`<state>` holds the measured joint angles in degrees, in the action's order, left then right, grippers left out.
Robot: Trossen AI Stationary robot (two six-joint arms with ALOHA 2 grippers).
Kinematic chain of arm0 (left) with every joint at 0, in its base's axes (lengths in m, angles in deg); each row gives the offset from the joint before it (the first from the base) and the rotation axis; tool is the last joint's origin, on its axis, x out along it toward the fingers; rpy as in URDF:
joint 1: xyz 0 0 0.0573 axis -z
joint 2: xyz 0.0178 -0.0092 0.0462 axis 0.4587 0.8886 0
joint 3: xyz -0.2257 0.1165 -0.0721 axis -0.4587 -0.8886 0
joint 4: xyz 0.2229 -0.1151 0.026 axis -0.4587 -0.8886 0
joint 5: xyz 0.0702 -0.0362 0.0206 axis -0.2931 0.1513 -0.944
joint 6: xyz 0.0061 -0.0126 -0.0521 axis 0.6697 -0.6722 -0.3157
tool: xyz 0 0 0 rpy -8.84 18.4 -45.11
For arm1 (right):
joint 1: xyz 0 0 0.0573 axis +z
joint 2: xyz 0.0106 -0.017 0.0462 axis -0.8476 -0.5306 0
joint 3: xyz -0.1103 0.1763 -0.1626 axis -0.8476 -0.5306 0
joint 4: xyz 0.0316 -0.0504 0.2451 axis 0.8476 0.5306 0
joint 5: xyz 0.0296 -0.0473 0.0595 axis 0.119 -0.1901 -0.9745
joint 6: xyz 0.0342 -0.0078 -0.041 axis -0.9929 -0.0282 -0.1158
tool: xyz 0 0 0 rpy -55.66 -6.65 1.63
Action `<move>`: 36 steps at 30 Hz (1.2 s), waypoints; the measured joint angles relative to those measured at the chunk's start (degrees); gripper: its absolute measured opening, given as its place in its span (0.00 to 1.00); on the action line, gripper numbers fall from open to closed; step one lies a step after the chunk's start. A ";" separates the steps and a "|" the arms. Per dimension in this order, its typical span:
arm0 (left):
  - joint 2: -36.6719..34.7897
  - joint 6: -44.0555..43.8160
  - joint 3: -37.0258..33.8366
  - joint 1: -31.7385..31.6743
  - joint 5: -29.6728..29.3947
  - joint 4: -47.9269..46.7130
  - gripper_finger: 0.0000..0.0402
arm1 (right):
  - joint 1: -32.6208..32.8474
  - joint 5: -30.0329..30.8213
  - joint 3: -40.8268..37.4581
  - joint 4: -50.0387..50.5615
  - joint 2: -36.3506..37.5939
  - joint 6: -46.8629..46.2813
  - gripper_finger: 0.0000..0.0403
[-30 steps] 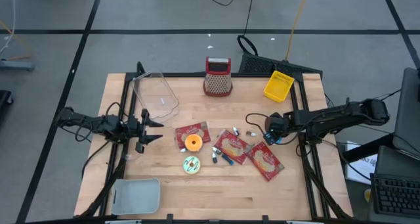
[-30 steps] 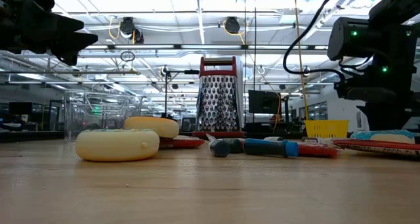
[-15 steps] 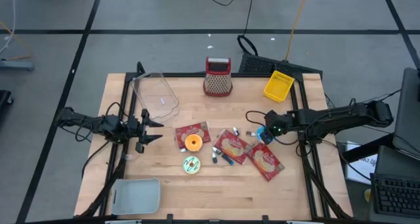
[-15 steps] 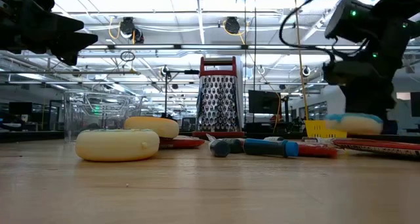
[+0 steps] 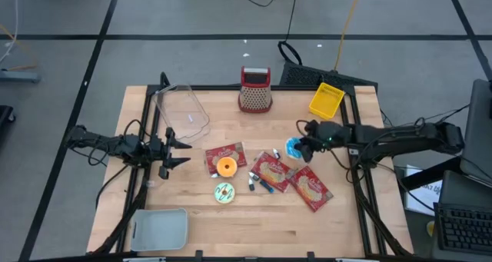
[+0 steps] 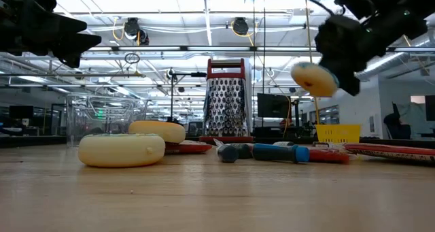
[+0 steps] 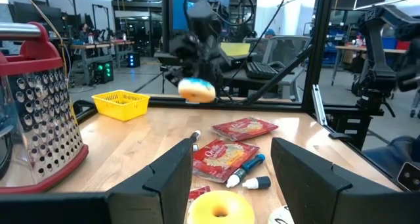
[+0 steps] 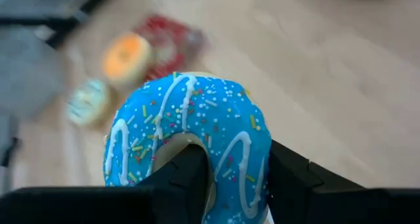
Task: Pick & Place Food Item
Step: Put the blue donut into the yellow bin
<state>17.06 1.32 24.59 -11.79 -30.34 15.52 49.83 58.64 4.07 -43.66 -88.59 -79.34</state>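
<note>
A blue-iced donut (image 8: pixel 197 129) with white drizzle and sprinkles hangs in the air over the table's right part, and my right gripper (image 5: pixel 301 148) is shut on it. It also shows in the high view as the donut (image 5: pixel 293 147), in the low view as the donut (image 6: pixel 314 79) and in the left wrist view as the donut (image 7: pixel 197 89). An orange donut (image 5: pixel 226 167) lies on a red packet and a green donut (image 5: pixel 224 191) lies on the wood, both mid-table. My left gripper (image 5: pixel 179 150) waits open at the table's left side, level. My right gripper pinches the donut's ring (image 8: pixel 230 168) between its two fingers. One finger (image 8: pixel 187 175) seems to sit in the hole and the other (image 8: pixel 289 175) on the outer rim. The fingers slant down toward the table's left. The donut is lifted clear, tilted, its iced face mostly up.
Red packets (image 5: pixel 270 170) (image 5: pixel 310 188) and markers (image 5: pixel 261 184) lie under and near the held donut. A grater (image 5: pixel 255 89) and a yellow basket (image 5: pixel 326 99) stand at the far edge. A clear container (image 5: pixel 181 112) is far left and a grey tray (image 5: pixel 160 227) near left.
My right gripper has risen from the table with the blue donut and gone a little toward the table's left and far edge. It has tipped from pointing steeply down to a shallow slant. The donut, first on the table, now hangs well clear.
</note>
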 joint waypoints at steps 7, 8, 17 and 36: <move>0.02 -0.02 0.00 0.00 0.00 0.02 0.52 | -7.68 -6.75 0.02 -11.16 1.36 4.10 0.29; 0.02 0.00 0.00 0.00 0.00 0.00 0.52 | -8.80 -7.92 0.04 -12.85 1.40 4.26 0.29; 0.02 0.00 -0.02 0.00 0.02 0.00 0.52 | -17.16 -11.98 0.11 -28.75 1.40 7.66 0.29; 0.02 0.00 0.00 0.00 0.02 0.00 0.52 | -26.80 -2.98 0.11 -41.91 1.39 29.60 0.29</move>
<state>17.08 1.31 24.59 -11.79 -30.32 15.52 23.03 55.67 4.18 -85.57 -87.20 -49.75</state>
